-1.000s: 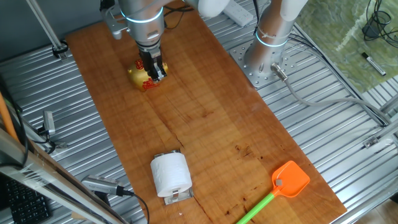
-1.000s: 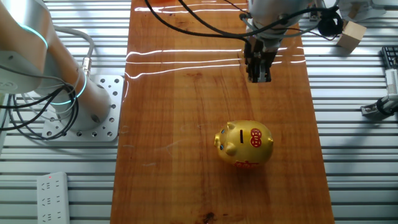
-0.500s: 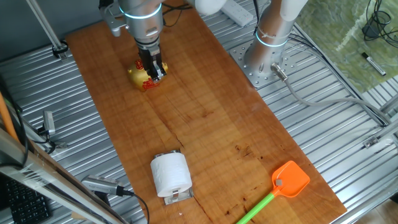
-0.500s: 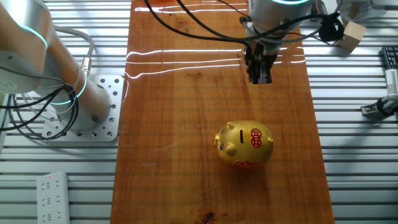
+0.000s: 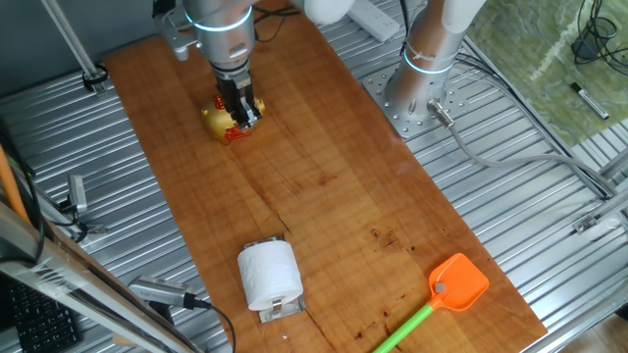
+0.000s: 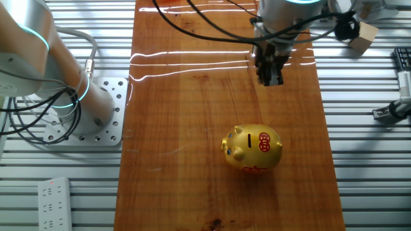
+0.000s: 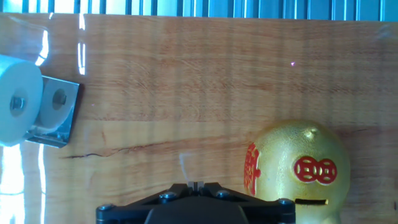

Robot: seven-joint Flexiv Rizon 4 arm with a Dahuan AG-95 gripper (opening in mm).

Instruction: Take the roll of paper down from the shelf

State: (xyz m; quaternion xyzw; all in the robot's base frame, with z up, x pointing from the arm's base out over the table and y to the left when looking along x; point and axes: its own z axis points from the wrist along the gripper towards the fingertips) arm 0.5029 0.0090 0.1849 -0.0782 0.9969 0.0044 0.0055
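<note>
Hovering gripper (image 6: 269,78): hangs over the wooden tabletop (image 5: 324,167), above and near a golden piggy bank (image 6: 252,149), touching nothing
Fingers: pressed together, nothing between them
Roll of paper (image 5: 269,274): white, sitting on the shelf (image 5: 279,312), a small silvery bracket toward the end of the board away from the piggy bank, well apart from the gripper
Fly swatter (image 5: 446,292): orange head, green handle, near the table's corner

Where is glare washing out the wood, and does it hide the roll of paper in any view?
Other fixed view: white streaks of glare cross the table by the gripper. Hand view: bright reflections along the left edge beside the roll of paper, which stays readable. One fixed view: even light, roll and shelf sharp.
</note>
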